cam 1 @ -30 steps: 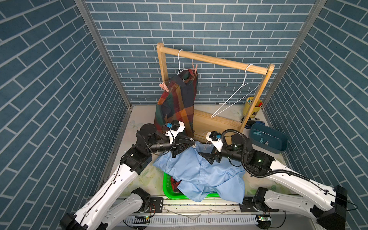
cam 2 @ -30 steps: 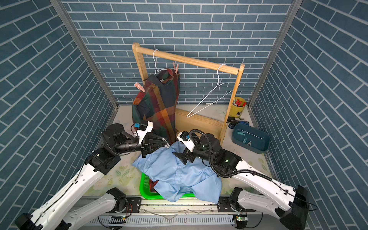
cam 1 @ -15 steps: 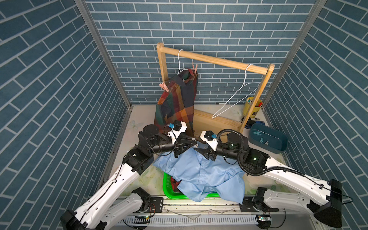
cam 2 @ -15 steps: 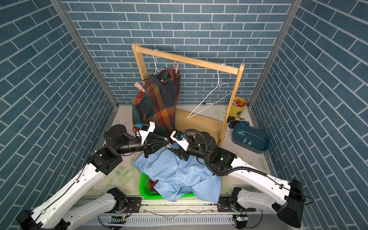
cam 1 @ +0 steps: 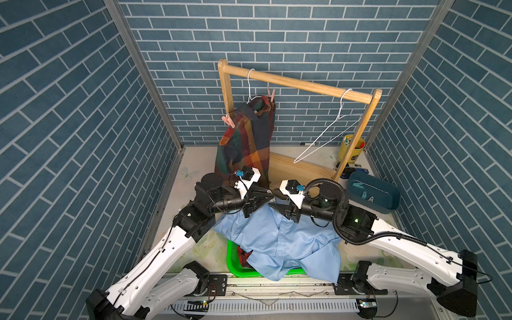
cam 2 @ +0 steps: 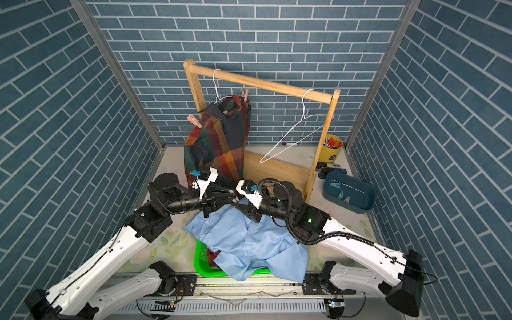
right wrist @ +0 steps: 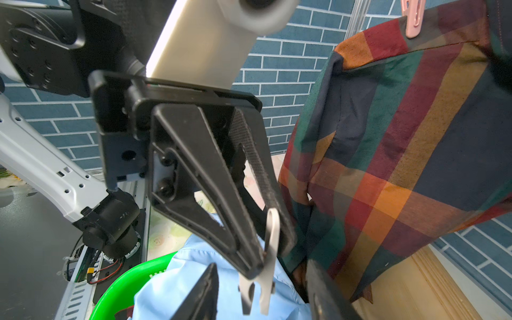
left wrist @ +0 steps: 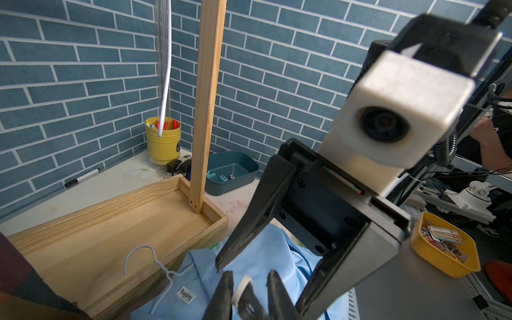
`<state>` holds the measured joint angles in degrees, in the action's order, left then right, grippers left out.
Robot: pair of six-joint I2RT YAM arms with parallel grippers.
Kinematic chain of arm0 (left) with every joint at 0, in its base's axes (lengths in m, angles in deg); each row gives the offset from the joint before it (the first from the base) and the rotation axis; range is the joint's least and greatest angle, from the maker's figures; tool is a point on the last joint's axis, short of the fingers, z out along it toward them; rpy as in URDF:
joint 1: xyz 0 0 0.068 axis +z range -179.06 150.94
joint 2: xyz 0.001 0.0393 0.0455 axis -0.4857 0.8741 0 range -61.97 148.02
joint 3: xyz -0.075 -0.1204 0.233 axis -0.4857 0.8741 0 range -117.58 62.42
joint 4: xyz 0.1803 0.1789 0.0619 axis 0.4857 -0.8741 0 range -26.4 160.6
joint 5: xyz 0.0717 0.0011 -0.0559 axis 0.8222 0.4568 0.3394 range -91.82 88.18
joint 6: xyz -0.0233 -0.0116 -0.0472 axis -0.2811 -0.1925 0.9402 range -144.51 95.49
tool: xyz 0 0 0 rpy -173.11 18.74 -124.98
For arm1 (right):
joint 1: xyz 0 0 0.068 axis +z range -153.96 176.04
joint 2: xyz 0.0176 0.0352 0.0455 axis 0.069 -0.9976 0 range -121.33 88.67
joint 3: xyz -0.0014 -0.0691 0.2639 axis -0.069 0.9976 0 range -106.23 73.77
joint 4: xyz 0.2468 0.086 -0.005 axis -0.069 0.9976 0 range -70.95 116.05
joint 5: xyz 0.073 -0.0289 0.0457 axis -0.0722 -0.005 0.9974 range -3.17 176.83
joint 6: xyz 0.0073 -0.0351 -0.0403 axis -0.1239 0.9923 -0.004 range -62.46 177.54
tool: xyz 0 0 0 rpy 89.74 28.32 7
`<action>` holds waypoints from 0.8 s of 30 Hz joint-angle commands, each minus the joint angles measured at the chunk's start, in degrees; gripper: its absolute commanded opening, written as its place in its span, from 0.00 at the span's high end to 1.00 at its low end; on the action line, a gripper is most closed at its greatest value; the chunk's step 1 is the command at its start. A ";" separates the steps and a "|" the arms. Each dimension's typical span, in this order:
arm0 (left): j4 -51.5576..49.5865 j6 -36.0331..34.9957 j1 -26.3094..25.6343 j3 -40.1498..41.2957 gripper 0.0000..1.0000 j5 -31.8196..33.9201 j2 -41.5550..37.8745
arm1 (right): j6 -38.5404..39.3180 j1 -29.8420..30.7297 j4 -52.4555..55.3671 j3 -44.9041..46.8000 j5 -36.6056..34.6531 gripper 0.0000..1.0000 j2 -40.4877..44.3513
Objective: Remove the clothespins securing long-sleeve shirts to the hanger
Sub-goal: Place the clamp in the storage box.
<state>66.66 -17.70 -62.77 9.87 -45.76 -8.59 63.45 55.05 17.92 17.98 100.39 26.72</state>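
Pale peg (right wrist: 271, 232) pinched midair in left claw (cam 1: 270, 197). Around its free end: right claw (cam 1: 273, 206), jaws apart, not touching. Just beside hangs plaid shirt (right wrist: 401, 138), pink peg (cam 1: 228, 121) on shoulder. Below, blue shirt (cam 1: 279, 243) heaped over basket (cam 1: 231, 260).

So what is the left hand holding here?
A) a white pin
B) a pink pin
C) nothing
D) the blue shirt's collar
A: the right wrist view shows the left hand shut on a white pin.
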 commanded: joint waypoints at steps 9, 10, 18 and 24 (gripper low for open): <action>3.95 2.60 -1.05 1.93 1.00 0.05 -0.35 | 0.67 0.32 -2.30 -3.53 1.63 0.59 -2.63; 4.01 2.62 -1.01 2.01 1.00 0.10 -0.49 | 0.68 0.31 -1.98 -3.62 1.64 0.58 -2.86; 3.23 2.11 -1.03 1.66 1.00 0.30 -1.00 | 0.49 0.30 -1.69 -3.62 1.12 0.65 -2.65; 3.16 2.22 -1.05 1.84 1.00 0.26 -1.01 | 0.50 0.28 -1.51 -4.07 1.29 0.79 -2.92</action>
<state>70.07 -15.29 -63.47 11.16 -44.56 -9.25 63.12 55.05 17.92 16.10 101.27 23.63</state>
